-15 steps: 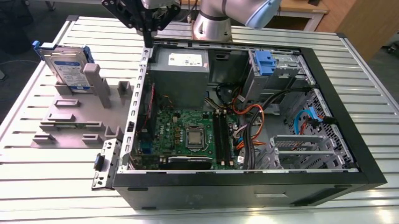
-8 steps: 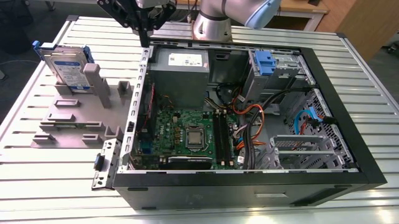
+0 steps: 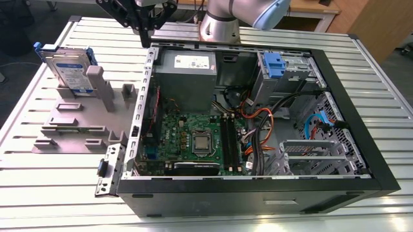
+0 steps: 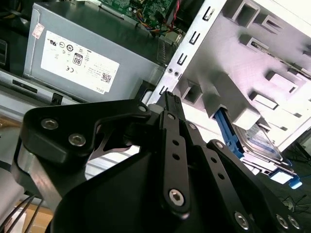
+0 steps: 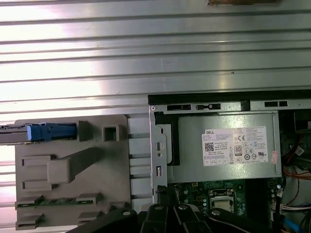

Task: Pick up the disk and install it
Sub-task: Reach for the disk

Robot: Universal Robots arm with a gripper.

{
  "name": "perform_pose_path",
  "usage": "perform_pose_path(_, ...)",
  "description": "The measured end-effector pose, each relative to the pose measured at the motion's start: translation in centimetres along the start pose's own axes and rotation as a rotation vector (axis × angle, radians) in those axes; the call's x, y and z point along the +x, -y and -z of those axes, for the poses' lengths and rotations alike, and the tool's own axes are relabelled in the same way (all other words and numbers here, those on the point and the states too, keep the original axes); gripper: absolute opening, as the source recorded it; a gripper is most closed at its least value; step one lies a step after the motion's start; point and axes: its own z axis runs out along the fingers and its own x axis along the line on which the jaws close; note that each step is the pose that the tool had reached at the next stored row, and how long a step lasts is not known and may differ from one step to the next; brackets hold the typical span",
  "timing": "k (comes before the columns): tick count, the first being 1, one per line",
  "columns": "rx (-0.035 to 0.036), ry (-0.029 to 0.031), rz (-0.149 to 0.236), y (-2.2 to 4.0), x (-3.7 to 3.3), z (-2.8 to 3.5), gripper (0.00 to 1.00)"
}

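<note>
The disk (image 3: pixel 67 67) stands on edge in a grey slotted holder (image 3: pixel 77 121) on the exterior view's left; it is silver with a white-and-blue label and a blue frame. It also shows edge-on in the first wrist view (image 5: pixel 48 132) and partly behind the holder's posts in the second wrist view (image 4: pixel 257 145). My black gripper (image 3: pixel 144 41) hangs above the open computer case's far left wall, to the exterior view's right of the disk and well apart from it. Its fingers (image 4: pixel 166 99) are shut with nothing between them.
The open computer case (image 3: pixel 361 145) lies on a ribbed metal table (image 3: pixel 38 193). Inside are a grey power supply box (image 3: pixel 187 67) with a white sticker, a motherboard (image 3: pixel 193 140), cables, and a grey drive cage with a blue tab (image 3: pixel 274 65) at the far right.
</note>
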Motion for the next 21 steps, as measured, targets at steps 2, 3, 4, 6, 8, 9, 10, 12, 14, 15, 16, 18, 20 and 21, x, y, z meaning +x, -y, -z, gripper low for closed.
perform_pose_path(2, 0.0, 0.0, 0.0, -0.02, 0.21, -0.09, 0.11)
perform_pose_path(3, 0.0, -0.0009, 0.0, 0.0, 0.46, -0.22, 0.11)
perform_pose_path(4, 0.0, -0.0009, 0.0, 0.0, 0.46, -0.22, 0.11)
perform_pose_path(6, 0.0, -0.0009, 0.0, 0.0, 0.48, -0.23, 0.11)
perform_pose_path(8, 0.0, -0.0009, 0.0, 0.0, 0.51, -0.23, 0.11)
perform_pose_path(9, 0.0, -0.0009, 0.0, 0.01, 0.52, -0.23, 0.11)
perform_pose_path(10, -0.0001, -0.0009, 0.0, 0.01, 0.54, -0.23, 0.11)
perform_pose_path(12, -0.0001, -0.0008, 0.0, 0.01, 0.58, -0.24, 0.11)
perform_pose_path(14, -0.0001, -0.0009, 0.0, 0.02, 0.72, -0.23, 0.11)
perform_pose_path(15, -0.0002, -0.001, 0.0, 0.01, 0.83, -0.23, 0.11)
perform_pose_path(16, -0.0002, -0.0009, 0.0, 0.0, 0.95, -0.23, 0.11)
perform_pose_path(18, -0.0004, -0.0008, 0.0, -0.08, 1.24, -0.24, 0.11)
perform_pose_path(20, -0.0002, -0.001, 0.0, -0.17, 1.51, -0.27, 0.11)
perform_pose_path(21, -0.0002, -0.001, 0.0, -0.24, 1.66, -0.28, 0.11)
